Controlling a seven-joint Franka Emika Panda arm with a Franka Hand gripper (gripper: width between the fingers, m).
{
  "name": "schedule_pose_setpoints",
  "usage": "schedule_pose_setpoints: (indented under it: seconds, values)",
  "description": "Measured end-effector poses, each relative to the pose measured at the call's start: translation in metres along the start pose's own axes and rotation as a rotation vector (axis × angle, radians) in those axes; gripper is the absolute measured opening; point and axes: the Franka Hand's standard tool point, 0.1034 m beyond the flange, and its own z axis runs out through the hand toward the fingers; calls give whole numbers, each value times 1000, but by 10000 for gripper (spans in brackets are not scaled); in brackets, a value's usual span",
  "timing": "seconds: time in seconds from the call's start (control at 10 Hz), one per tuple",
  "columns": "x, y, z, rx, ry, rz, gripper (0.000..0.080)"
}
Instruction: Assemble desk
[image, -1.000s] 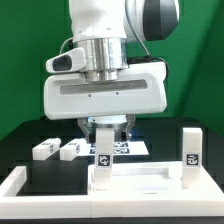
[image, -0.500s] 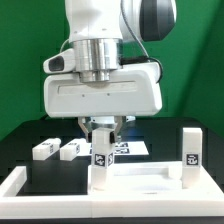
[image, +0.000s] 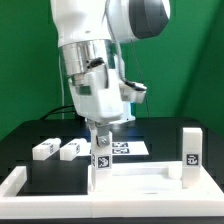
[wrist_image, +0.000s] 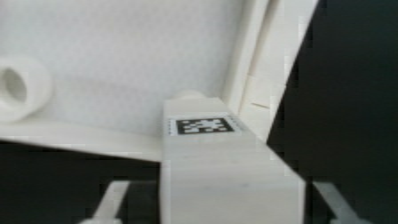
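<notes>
**Exterior view.** The gripper (image: 101, 138) reaches down onto the held leg (image: 101, 165), fingers clamped on its upper part. That leg stands upright at the desk slab's (image: 140, 182) corner on the exterior view's left. A second leg (image: 191, 150) stands at the corner on the exterior view's right. Beyond the slab's far edge and well apart from it, a loose leg (image: 44, 150) and a neighbouring leg (image: 70, 150) lie on the black table. The marker board (image: 128, 147) lies behind the held leg.

**Wrist view.** The held leg (wrist_image: 217, 165) runs between the fingers (wrist_image: 118, 203), its marker facing the camera. Its foot meets the desk slab (wrist_image: 107, 125) just beside the raised rim (wrist_image: 260, 60). A round hole (wrist_image: 15, 85) farther along the slab is empty.

**The step.** This looks like seating the leg in its corner socket. Doing it well calls for a plumb leg, light downward pressure through any twist, and a grip firm enough not to slip. The slab may try to turn with the leg. Release should wait until the foot sits flush.
</notes>
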Motion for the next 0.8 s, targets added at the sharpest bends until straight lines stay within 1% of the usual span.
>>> schedule_pose_setpoints:
  seconds: [0.1,0.2,0.3,0.4,0.5,0.6,0.7,0.8]
  values:
    - [-2,1,0,-4,-2,-11,303]
    - [-2,1,1,-5,-2,-49,373]
    - [-4,1,1,-11,5,-123,373]
    - [-8,3,2,-27,17,-351,553]
    - [-7,4,2,-30,13,-542,622]
    - [-5,5,2,-35,6,-684,622]
    - [-5,5,3,-37,8,-724,645]
    - [-4,5,3,-38,7,-800,645]
